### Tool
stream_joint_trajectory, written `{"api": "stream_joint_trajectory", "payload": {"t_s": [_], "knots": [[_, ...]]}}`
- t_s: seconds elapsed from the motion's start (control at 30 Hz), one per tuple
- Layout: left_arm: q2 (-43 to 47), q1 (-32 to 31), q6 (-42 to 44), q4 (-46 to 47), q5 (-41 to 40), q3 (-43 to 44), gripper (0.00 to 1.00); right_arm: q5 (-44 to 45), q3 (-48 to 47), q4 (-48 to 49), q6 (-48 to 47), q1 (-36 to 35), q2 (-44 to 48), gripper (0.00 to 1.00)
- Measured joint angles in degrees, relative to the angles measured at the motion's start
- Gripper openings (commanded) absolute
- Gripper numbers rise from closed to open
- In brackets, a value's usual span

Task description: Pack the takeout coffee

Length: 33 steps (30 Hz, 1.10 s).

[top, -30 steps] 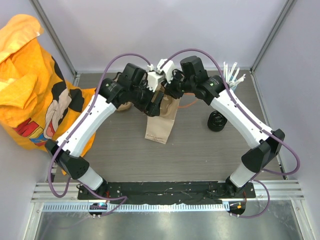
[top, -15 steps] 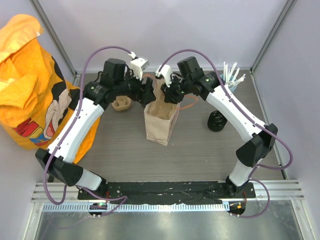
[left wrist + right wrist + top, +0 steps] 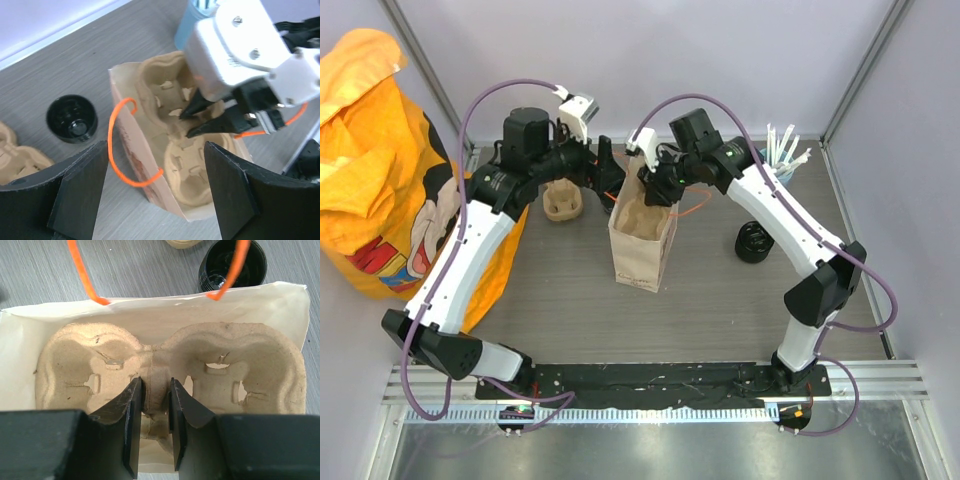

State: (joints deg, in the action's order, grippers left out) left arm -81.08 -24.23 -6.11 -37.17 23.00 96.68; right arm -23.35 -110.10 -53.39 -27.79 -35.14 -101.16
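The takeout coffee (image 3: 753,243) is a small black lidded cup standing on the table right of the paper bag (image 3: 642,262). It also shows in the left wrist view (image 3: 71,119) (image 3: 232,262). The bag stands upright with its mouth open and a brown pulp cup carrier (image 3: 75,360) inside. My right gripper (image 3: 155,384) reaches into the bag from above and is shut on the carrier's centre ridge (image 3: 156,371). My left gripper (image 3: 605,170) hovers left of the bag's rim, open and holding nothing; its wide-set fingers (image 3: 80,190) frame the bag's near corner.
A second pulp carrier (image 3: 563,203) lies left of the bag. A light-blue cup of white straws (image 3: 780,152) stands at the back right. A large orange cloth (image 3: 380,170) fills the left side. Orange string handles (image 3: 120,145) hang from the paper bag's rim.
My left gripper has pulled back left from the bag's mouth and opened wider. The bag's mouth now stands open, with the right gripper still holding the carrier inside it.
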Motion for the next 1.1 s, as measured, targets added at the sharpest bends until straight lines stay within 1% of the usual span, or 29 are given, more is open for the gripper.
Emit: {"api": "stream_joint_trajectory", "payload": {"t_s": [0.17, 0.5, 0.6, 0.77, 0.93, 1.1], "knots": [[0.0, 0.5, -0.2, 0.9, -3.6, -1.6, 0.82, 0.4, -0.9, -0.9, -0.9, -0.8, -0.9, 0.28], [0.0, 0.9, -0.1, 1.9, -6.7, -2.8, 0.78, 3.0, -0.9, -1.2, -3.5, -2.9, -0.9, 0.28], [0.0, 2.3, -0.8, 2.0, -6.3, -2.8, 0.77, 3.2, -0.9, -1.1, -3.6, -2.9, -0.7, 0.28], [0.0, 6.3, -3.5, 3.9, -3.5, -2.7, 0.75, 3.3, -0.9, -1.2, -3.7, -2.9, -0.2, 0.27], [0.0, 7.8, -4.8, 5.5, -1.7, -3.5, 0.67, 2.9, -1.0, -1.6, -4.1, -2.9, 0.9, 0.28], [0.0, 8.0, -6.0, 6.7, 1.2, -6.3, 0.53, 2.7, -1.0, -1.8, -5.4, -3.0, 1.4, 0.28]]}}
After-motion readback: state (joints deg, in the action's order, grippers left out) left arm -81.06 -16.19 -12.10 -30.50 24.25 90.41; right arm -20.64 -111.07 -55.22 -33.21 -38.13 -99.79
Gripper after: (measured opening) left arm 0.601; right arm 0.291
